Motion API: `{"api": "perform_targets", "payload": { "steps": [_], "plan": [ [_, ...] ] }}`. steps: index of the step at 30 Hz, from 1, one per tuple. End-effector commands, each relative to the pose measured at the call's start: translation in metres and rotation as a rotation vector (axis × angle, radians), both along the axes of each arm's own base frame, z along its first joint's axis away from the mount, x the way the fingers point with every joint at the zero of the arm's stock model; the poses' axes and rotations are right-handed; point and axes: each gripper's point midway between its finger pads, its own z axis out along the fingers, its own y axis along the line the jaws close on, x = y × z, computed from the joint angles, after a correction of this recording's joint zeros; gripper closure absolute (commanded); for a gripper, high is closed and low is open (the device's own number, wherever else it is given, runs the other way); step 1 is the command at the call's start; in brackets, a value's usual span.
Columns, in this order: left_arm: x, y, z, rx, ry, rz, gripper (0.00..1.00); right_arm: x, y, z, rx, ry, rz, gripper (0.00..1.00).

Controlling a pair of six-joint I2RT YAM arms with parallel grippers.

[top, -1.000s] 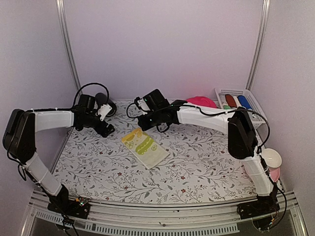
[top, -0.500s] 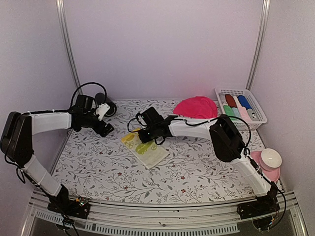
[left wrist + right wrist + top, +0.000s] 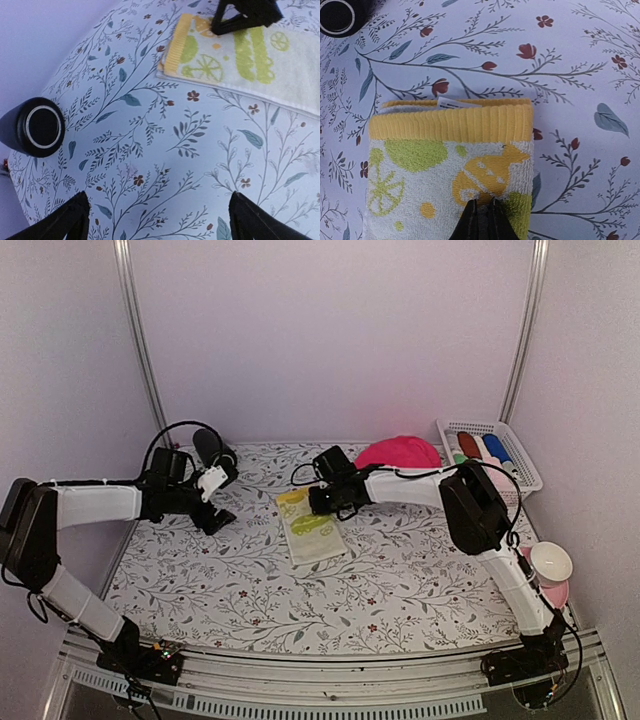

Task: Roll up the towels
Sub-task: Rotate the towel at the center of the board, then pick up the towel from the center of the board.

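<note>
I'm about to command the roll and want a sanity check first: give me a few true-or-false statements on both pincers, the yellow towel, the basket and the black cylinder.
1. The left pincer is open above the table, holding nothing. True.
2. The right pincer is wide open. False: it is pinched shut on the yellow towel.
3. The yellow towel is already rolled. False: it lies flat, folded.
4. The basket holds rolled towels. True.
5. The black cylinder touches the yellow towel. False: it sits apart, at the far left of the table.

Yellow-edged, lime-patterned towel (image 3: 451,165)
</note>
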Motion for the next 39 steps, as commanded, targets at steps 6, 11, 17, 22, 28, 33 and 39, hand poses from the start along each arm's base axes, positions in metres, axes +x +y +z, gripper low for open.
{"api": "perform_targets", "payload": {
  "steps": [6, 11, 17, 22, 28, 33, 39],
  "plan": [
    [-0.051, -0.080, -0.001, 0.059, -0.175, -0.406, 0.03, -0.002, -0.025, 0.088, 0.000, -0.081, 0.040, 0.82],
    [-0.076, -0.107, -0.003, 0.089, -0.249, -0.543, 0.03, -0.012, -0.067, 0.156, -0.083, -0.222, -0.009, 0.67],
    [-0.095, -0.134, -0.029, 0.202, -0.285, -0.649, 0.03, -0.038, -0.128, 0.220, -0.280, -0.460, -0.120, 0.01],
    [-0.092, -0.153, -0.049, 0.273, -0.267, -0.661, 0.03, -0.053, -0.191, 0.239, -0.456, -0.558, -0.329, 0.01],
    [-0.086, -0.166, -0.064, 0.321, -0.262, -0.649, 0.06, -0.071, -0.209, 0.215, -0.429, -0.533, -0.341, 0.01],
    [-0.094, -0.170, -0.077, 0.345, -0.242, -0.661, 0.16, -0.080, -0.211, 0.198, -0.424, -0.503, -0.310, 0.01],
    [-0.097, -0.169, -0.094, 0.392, -0.242, -0.644, 0.33, -0.093, -0.223, 0.190, -0.418, -0.498, -0.301, 0.01]
  ]
}}
